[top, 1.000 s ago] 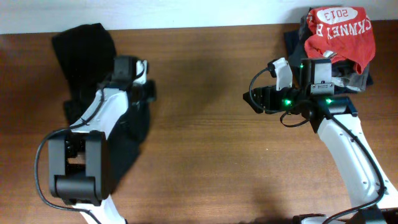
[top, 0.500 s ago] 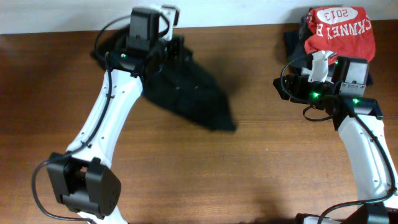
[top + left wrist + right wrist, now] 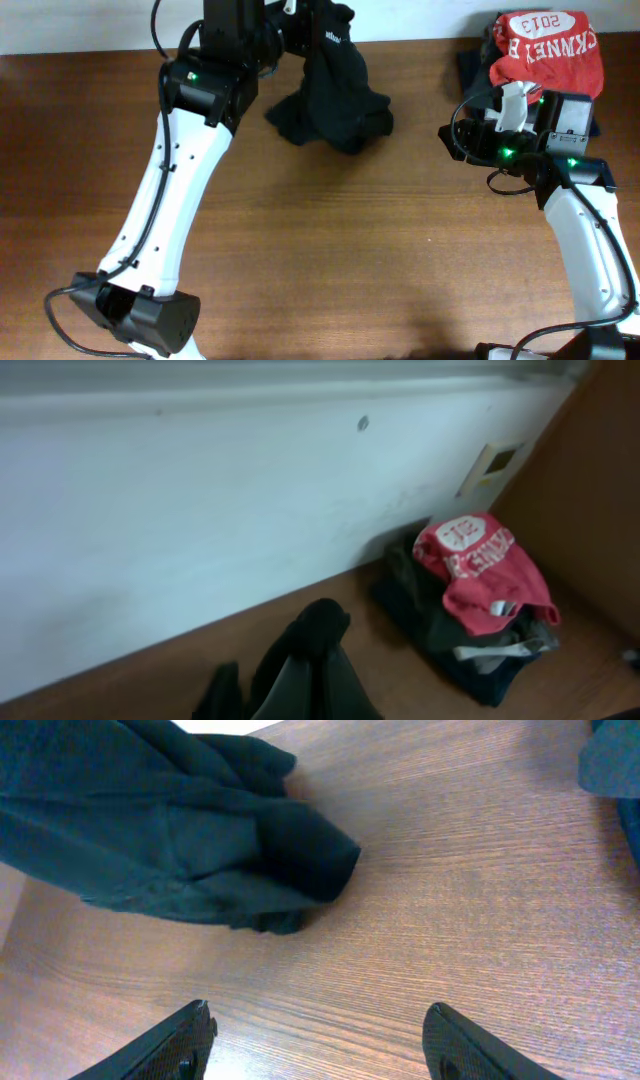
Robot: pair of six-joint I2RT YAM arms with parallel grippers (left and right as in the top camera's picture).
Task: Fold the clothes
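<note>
moved since a moment back: left arm has reached further toward the far edge. the black shirt [image 3: 330, 100], then a slanted sheet across the wood, now hangs bunched in a clump. right arm has shifted to the right.

left gripper [image 3: 292, 20]: shut tight on a pinch of the shirt's upper part, up by the far edge. its own camera shows dark cloth and the closed fingertips at the bottom of the frame.

shirt: left of centre, near the back of the table. lower folds look to rest on the wood, as seen from the right wrist.
- handling, my reading: light, limp, no stiffness. it collapses from a single pinch. not fragile. likely drags on the wood, not slides.
- hold: one pinch only makes a clump. better two spread points on a hem or the shoulders. which edge is which cannot be told in this bundle.

table [image 3: 350, 250]: brown wood grain, flat, bare through the middle, room to lay the shirt out.

right gripper [image 3: 318, 1012]: fingers wide apart, holding nothing, facing the shirt's nearest fold, apart from it.

far right: red shirt [image 3: 545, 45] atop a grey and navy pile [image 3: 470, 650], just behind the right gripper.

room: white wall [image 3: 200, 510] behind the far edge, with a small wall plate [image 3: 497, 460].
</note>
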